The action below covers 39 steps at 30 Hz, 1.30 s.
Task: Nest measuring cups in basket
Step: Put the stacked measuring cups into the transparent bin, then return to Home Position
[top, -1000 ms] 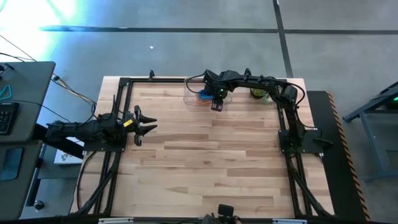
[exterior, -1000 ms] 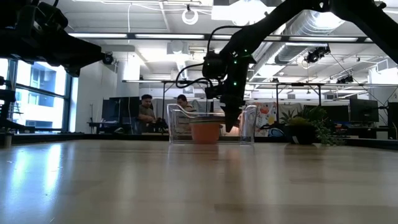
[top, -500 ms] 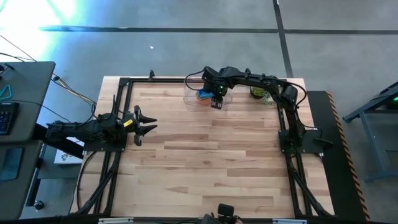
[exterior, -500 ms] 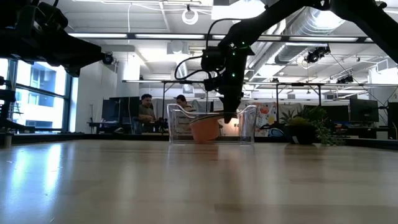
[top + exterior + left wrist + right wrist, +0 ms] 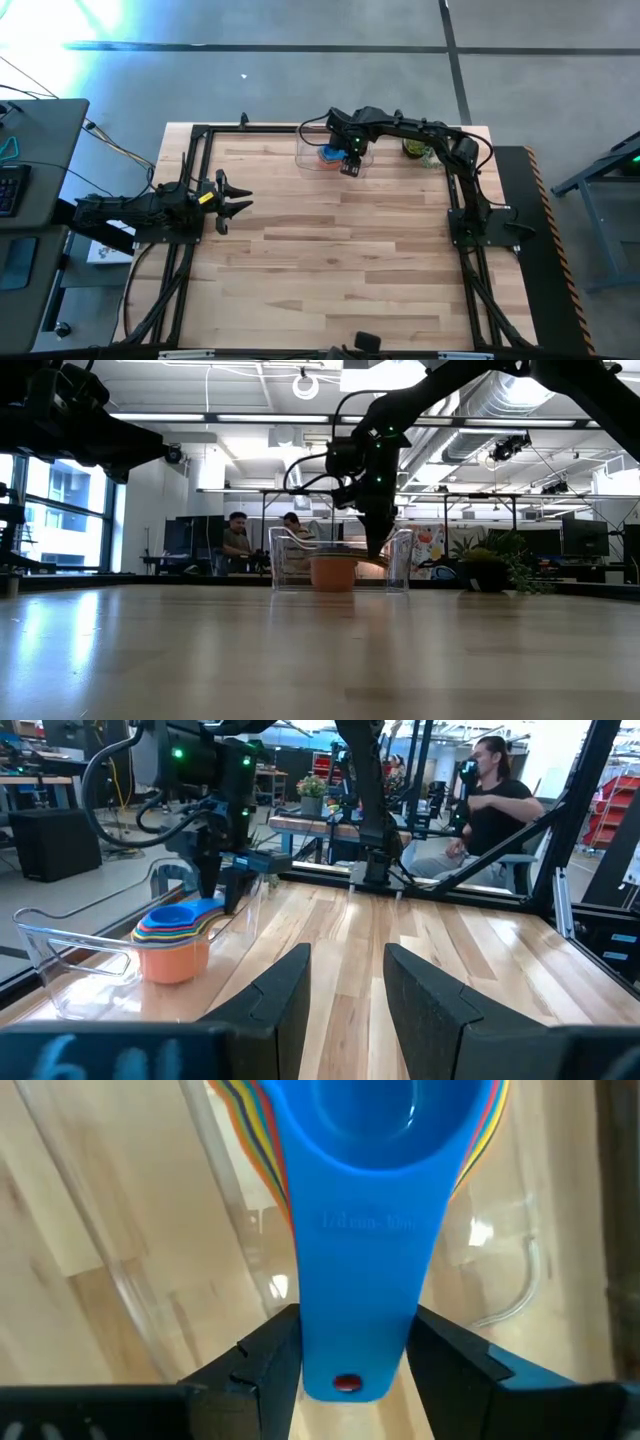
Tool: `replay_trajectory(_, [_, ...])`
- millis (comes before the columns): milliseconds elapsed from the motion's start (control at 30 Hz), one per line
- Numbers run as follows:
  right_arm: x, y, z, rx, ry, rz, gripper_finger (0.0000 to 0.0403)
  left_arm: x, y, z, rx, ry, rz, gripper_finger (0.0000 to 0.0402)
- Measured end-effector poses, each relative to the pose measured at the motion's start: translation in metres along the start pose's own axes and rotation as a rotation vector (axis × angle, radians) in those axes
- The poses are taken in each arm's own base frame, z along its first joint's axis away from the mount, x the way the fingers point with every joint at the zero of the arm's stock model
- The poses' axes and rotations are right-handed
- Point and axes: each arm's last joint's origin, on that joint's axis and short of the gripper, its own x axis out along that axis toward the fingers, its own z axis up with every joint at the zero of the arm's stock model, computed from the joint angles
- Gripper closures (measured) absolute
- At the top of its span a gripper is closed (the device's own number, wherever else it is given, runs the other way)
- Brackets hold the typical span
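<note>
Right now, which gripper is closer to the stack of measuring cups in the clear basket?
The right gripper: it sits at the basket, its fingers either side of the top blue cup's handle. The left gripper waits open by the table's left edge, far from the measuring cups.

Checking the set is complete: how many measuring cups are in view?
1 nested stack of measuring cups inside the basket; blue on top, orange at the bottom, several coloured rims between. The exact count is hidden.

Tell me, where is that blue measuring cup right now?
The blue measuring cup sits on top of the nested stack inside the clear basket at the table's far edge, beside the potted plant. The right gripper is at its handle.
</note>
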Motion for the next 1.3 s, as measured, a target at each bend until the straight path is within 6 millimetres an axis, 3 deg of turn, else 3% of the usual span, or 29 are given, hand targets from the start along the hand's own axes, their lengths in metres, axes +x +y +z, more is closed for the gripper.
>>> replay_trajectory(200, [-0.010,0.003,-0.004,0.080,-0.005,0.064,0.0237,0.000,0.000,0.000,0.000,0.000,0.000,0.0284])
replay_trajectory(633, [-0.102,0.014,-0.013,0.228,-0.308,0.027,0.0237,0.000,0.000,0.000,0.000,0.000,0.000,0.0284])
replay_trajectory(1000, [-0.190,0.068,-0.027,0.089,-0.684,-0.062,0.0237,0.000,0.000,0.000,0.000,0.000,0.000,0.0284])
replay_trajectory(1300, [-0.245,0.102,-0.068,0.004,-0.806,-0.117,0.0237,0.000,0.000,0.000,0.000,0.000,0.000,0.0284])
